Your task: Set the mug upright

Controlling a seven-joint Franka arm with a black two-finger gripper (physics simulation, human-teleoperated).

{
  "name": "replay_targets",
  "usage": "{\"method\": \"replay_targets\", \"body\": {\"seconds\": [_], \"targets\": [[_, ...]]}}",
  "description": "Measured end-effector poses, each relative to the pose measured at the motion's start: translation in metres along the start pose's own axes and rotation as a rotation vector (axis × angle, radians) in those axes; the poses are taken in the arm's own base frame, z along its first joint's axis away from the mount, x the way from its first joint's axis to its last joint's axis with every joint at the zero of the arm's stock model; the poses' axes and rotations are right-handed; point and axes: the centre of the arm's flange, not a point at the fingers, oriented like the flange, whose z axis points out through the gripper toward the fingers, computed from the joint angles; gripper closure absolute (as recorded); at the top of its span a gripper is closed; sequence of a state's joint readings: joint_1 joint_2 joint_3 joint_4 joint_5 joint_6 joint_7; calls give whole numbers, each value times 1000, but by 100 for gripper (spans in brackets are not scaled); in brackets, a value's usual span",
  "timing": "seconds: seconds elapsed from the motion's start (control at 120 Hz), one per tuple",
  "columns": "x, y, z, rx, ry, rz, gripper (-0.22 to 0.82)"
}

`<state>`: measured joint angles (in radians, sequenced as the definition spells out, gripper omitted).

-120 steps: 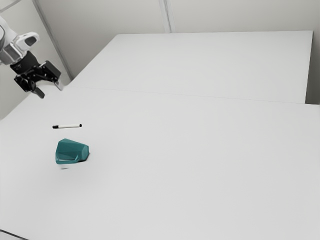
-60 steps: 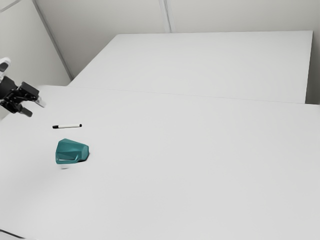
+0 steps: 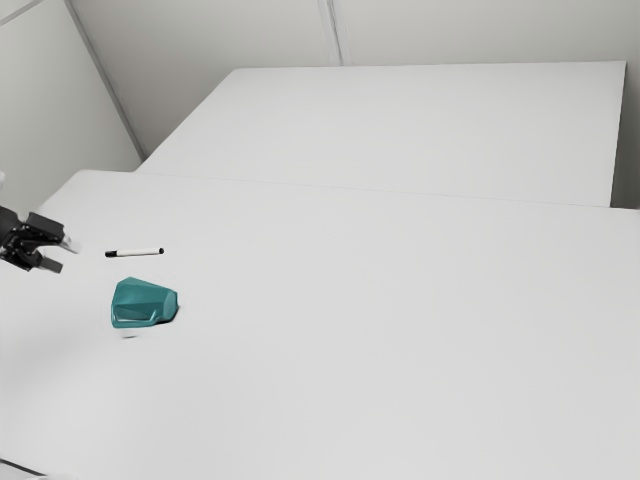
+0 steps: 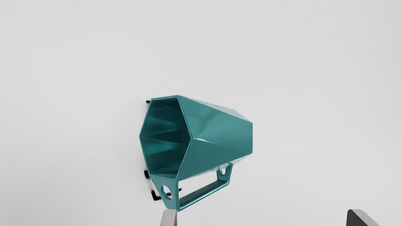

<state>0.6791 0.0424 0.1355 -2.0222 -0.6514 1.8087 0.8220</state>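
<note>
Gripper [image 3: 64,256] wide open above table [image 3: 400,350]. Mug [image 3: 145,303] on its side, nr table's edge at exterior view's left, ahead of the fingertips & twd exterior view's right; mouth faces exterior view's left, handle [image 4: 204,192] twd gripper. Pen [image 3: 138,252] btwn mug & far edge.

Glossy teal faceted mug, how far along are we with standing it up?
Nothing looks done: the mug lies on its side on the white table. Nothing is in hand: the black two-finger pincer is open. Gripping the mug, turning it base-down and releasing it appear to be left.
</note>
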Motion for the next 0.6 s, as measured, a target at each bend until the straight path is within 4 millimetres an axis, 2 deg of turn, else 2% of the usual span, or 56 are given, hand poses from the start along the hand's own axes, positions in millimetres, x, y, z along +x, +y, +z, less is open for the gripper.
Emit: {"method": "replay_targets", "body": {"seconds": [0.167, 0.275, 0.408, 0.6], "targets": [[2, -15, 24, -48, -6, 20, 2], [-7, -29, 43, -98, 2, 3, 2], [-14, -50, 58, -143, 23, -19, 2], [-16, -66, 77, -189, 41, -13, 2]]}}
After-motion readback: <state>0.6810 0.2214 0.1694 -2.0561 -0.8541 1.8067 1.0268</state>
